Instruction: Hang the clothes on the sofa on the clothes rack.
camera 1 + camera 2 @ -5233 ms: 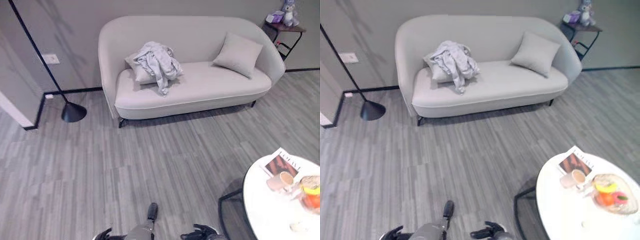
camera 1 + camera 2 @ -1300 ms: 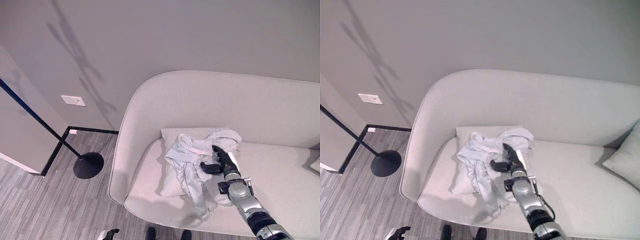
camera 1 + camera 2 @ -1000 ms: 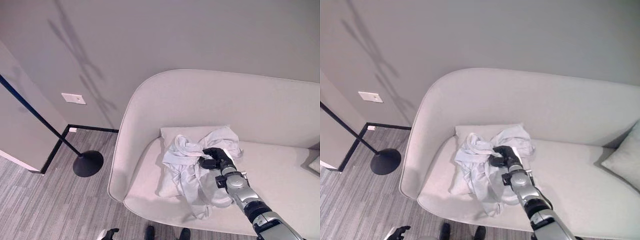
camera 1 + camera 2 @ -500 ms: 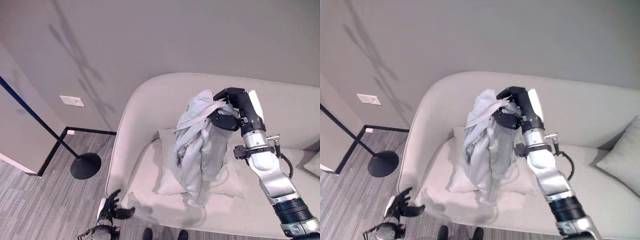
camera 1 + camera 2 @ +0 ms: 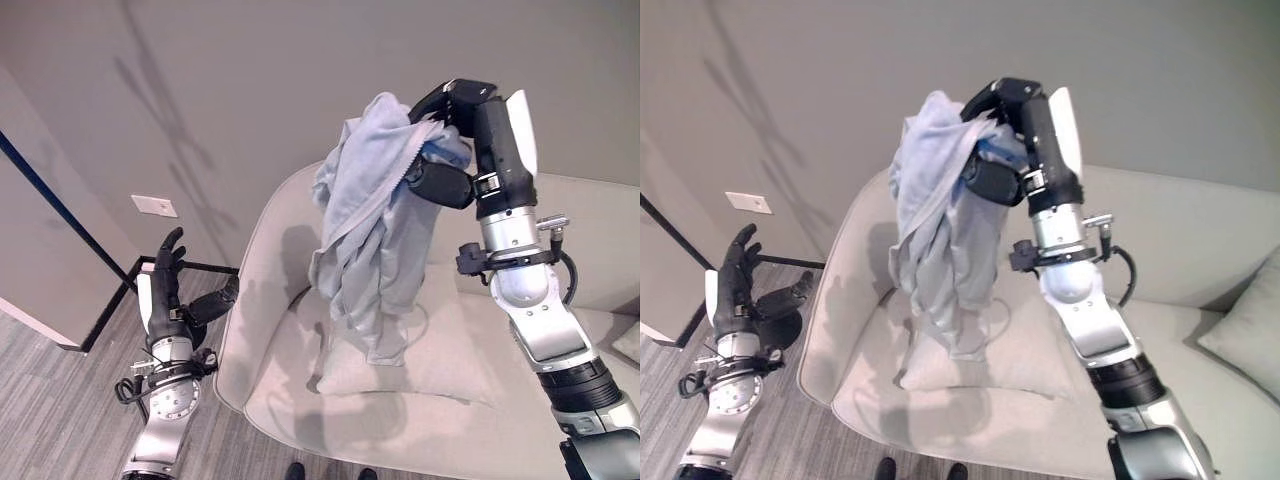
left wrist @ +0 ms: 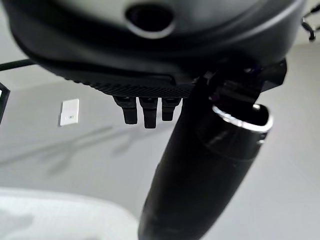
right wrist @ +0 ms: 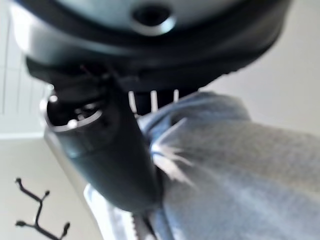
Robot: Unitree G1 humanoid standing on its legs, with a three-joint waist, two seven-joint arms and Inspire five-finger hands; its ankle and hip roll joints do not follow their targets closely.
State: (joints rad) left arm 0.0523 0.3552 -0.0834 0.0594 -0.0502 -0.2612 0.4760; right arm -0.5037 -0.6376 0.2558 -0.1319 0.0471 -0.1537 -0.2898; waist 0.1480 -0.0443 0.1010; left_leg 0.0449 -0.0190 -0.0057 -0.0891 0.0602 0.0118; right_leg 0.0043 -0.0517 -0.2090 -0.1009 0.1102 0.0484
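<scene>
left eye view: my right hand (image 5: pixel 455 140) clenched on soft pale-blue clothes (image 5: pixel 370 240), raised.
crumpled folds dangle above the rounded sofa (image 5: pixel 270 330); my left hand (image 5: pixel 165 290) spread, empty.

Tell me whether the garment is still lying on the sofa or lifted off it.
Lifted off. The right hand grips the garment high, and it hangs bunched, its lower end dangling above the cushion.

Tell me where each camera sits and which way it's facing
Left eye: head, looking down at sofa; right hand gripping grey garment, left hand open.
Right eye: head, same scene.
Left wrist: along left hand toward wall plate.
Right wrist: along right hand, garment up close.
All but left wrist share the garment.
</scene>
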